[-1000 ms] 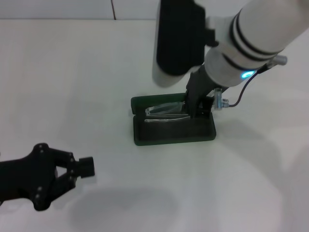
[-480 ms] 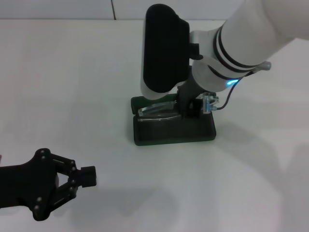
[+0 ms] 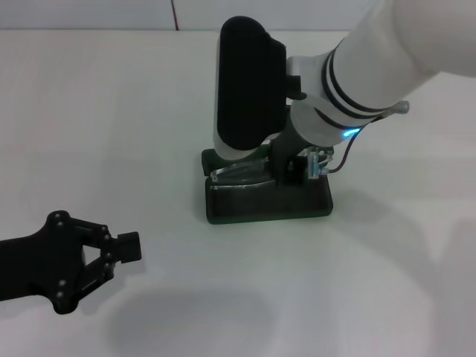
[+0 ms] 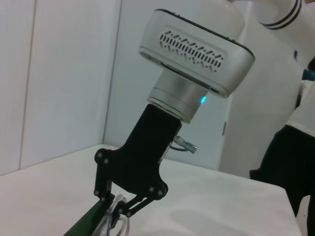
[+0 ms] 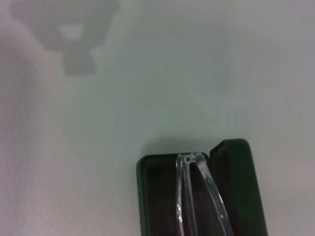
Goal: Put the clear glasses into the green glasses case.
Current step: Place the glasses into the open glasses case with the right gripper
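The green glasses case is shown lying open on the white table, slightly right of centre in the head view, its lid raised along the far edge at 12 o'clock and its dark tray facing 6 o'clock. The clear glasses are seen partly inside the case, tilted, with 1 end lower toward the 9 o'clock side of the tray and the other end held raised at the gripper.

The right gripper is positioned directly over the case, at the 3 o'clock half of the tray, and its black fingers are closed narrowly on the clear glasses. In the left wrist view the same gripper is seen from the side, its linkage fingers drawn together around the transparent frame just above the green edge of the case. A blue light is lit on the right wrist.

In the right wrist view the case is seen from above, lid upright on 1 side, with 2 thin clear arms of the glasses running lengthwise over the dark lining.

The left gripper is parked low over the table at 8 o'clock from the case, well apart from it, with its fingers nearly closed and holding nothing.
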